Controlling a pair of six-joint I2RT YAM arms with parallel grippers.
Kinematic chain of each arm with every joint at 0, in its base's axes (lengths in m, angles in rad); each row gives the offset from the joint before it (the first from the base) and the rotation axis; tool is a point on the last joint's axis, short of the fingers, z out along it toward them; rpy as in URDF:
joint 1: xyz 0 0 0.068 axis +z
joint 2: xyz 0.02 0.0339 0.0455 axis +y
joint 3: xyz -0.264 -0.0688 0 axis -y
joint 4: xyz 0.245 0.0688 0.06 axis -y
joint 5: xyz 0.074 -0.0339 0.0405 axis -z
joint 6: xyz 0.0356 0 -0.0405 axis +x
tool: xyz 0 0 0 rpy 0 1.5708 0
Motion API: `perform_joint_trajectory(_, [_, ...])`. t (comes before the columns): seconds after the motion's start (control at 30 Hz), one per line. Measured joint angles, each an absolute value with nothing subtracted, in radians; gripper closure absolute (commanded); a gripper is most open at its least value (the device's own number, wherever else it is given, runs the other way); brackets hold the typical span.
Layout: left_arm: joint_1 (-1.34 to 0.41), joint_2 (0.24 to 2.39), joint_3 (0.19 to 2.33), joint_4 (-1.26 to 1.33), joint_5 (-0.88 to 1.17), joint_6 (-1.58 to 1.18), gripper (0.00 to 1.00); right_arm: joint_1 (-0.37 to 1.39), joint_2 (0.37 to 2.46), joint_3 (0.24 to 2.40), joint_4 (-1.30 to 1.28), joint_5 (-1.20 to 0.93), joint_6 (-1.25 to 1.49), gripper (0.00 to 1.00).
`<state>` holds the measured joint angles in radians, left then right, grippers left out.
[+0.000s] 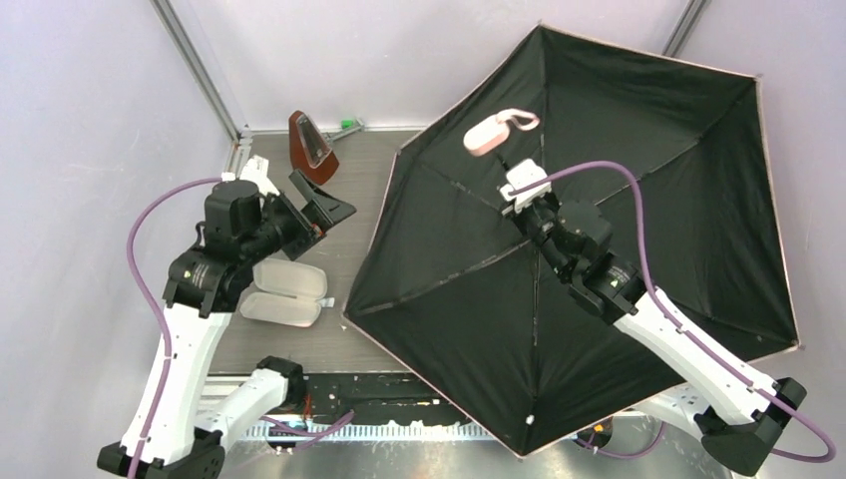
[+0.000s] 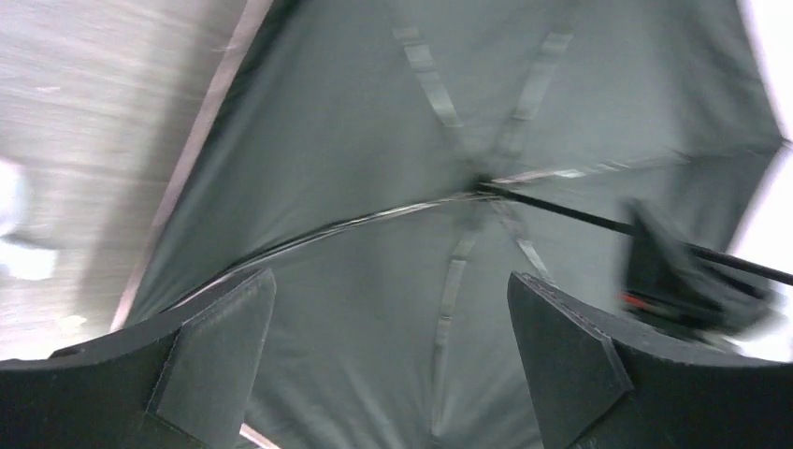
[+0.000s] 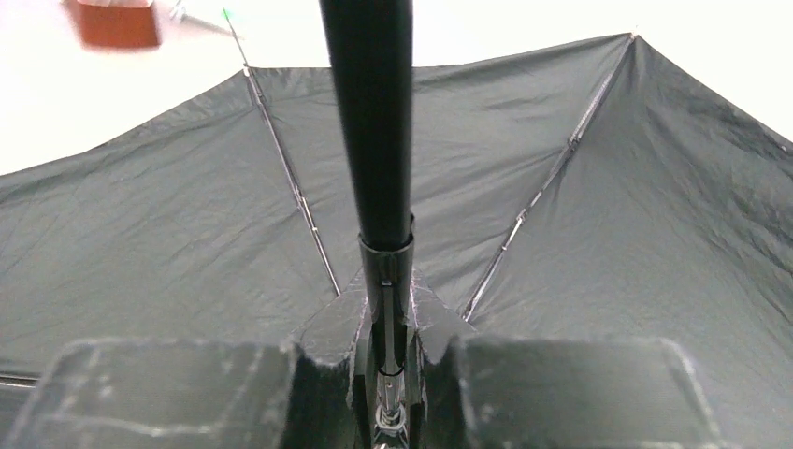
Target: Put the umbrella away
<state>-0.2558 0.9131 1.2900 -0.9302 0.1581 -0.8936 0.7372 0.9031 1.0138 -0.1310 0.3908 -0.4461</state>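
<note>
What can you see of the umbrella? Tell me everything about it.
The umbrella is fully open, its black fabric inner side facing up, with pink trim along the edge and thin metal ribs running out from the centre. A black shaft rises to a pale pink handle with a strap loop. It lies tilted over the right part of the table. The right pincer is shut on the shaft near the hub.
</note>
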Motion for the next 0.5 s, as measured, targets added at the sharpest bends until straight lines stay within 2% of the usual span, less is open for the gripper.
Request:
perform_joint_trajectory(0.23, [-0.397, 0.926, 1.417, -0.772, 0.282, -1.064, 0.01, 0.738, 0.886, 0.859, -0.123, 0.273, -0.468, 0.95])
perform_joint_trajectory(0.5, [-0.478, 1.033, 1.716, -0.711, 0.348, -0.957, 0.01, 0.740, 0.912, 0.847, -0.081, 0.202, -0.472, 0.95])
